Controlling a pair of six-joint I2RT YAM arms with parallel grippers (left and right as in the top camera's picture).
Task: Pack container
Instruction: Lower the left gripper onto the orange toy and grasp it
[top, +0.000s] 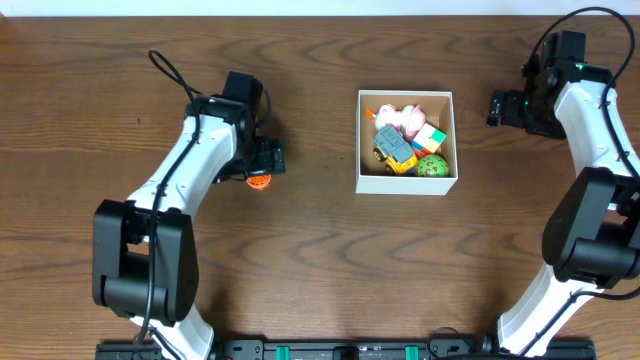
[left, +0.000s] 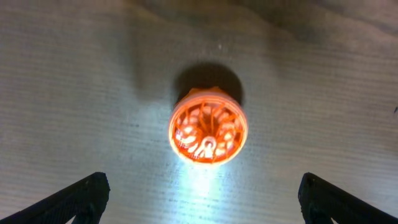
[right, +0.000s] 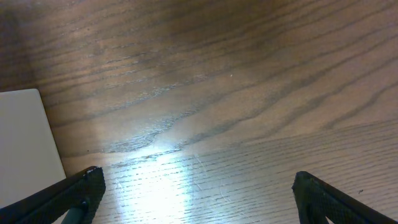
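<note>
Brown wood-grain table (top: 320, 270) fills the overhead view, with wide bare room along the near edge and in the middle.

At the left, the left gripper (top: 266, 160) hangs over an orange cup-like piece, which lies about 9 o'clock from the table's middle and is partly hidden under the gripper. In the left wrist view the piece (left: 208, 126) sits alone on the wood, a ribbed orange round with its shadow at 12 o'clock. The left gripper (left: 202, 199) is spread wide. Its fingers (left: 81, 198) stand at the lower corners, well clear of the piece on both sides, and hold nothing.

About 2 o'clock from the middle is the container (top: 400, 184), a white square box. Bare wood lies all round its walls, and neither arm touches it. Inside are a pink plush (top: 408, 118) at 12 o'clock, a coloured cube (top: 431, 138) at 3 o'clock, a green ball (top: 432, 166) at 5 o'clock and a grey-and-yellow truck (top: 393, 150) at 8 o'clock. They are crowded together and fill most of the floor.

At the right, the right gripper (top: 497, 107) hovers just off the box's 2 o'clock corner, apart from it. In the right wrist view the right gripper (right: 196, 199) is spread wide and empty over bare wood, with the container's white wall (right: 25, 143) at 9 o'clock.
</note>
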